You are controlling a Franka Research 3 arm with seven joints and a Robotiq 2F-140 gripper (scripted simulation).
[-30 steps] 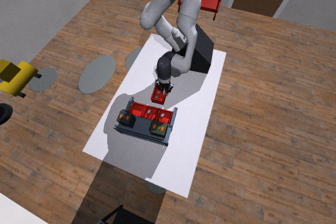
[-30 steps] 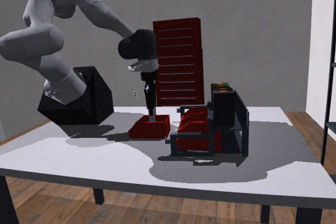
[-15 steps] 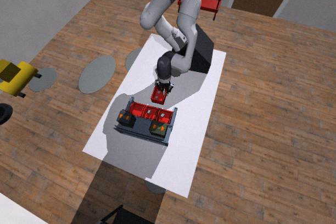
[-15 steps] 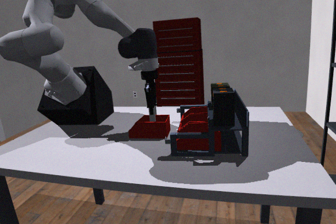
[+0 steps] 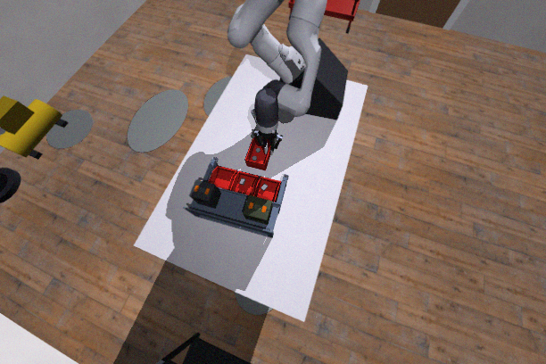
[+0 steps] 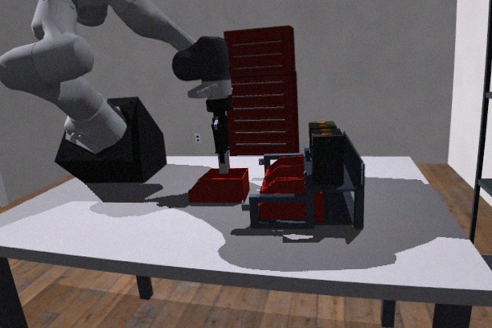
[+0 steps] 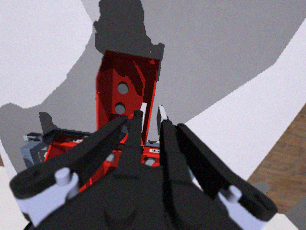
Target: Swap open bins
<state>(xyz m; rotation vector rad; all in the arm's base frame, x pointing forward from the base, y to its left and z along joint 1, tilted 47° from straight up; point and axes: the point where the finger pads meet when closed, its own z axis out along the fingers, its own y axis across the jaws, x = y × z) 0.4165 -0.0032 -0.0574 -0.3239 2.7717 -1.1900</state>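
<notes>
Overall, the white table (image 5: 308, 221) (image 6: 120, 231) (image 7: 225, 30) leaves wide room beside the shelf toward the top view's right edge. The pale arm (image 5: 308, 12) (image 6: 133, 14) reaches above it, bent high. The dark shelf (image 5: 284, 186) (image 6: 358, 207) (image 7: 31, 156) stands across the table, carrying a black box (image 5: 205, 192) (image 6: 327, 159) and a green box (image 5: 258, 209) (image 6: 321, 124) on its raised rear board, with a stretch of board between them.

Three red bins sit side by side in front of that board. The empty bin (image 5: 223, 177) is still in its place, at the row's left end in the top view, close to the side rail. The bin with parts (image 5: 256, 165) (image 6: 219, 191) (image 7: 107, 100) rests on the table, near the shelf's front but apart from it.

Above its rim, the gripper (image 5: 268, 148) (image 6: 223, 169) (image 7: 151, 110) points down, fingers narrowly parted and gripping nothing, lined up over one long wall. Whether they touch that wall I can't tell. Two round grey parts (image 5: 254, 158) (image 7: 123, 88) lie inside.
</notes>
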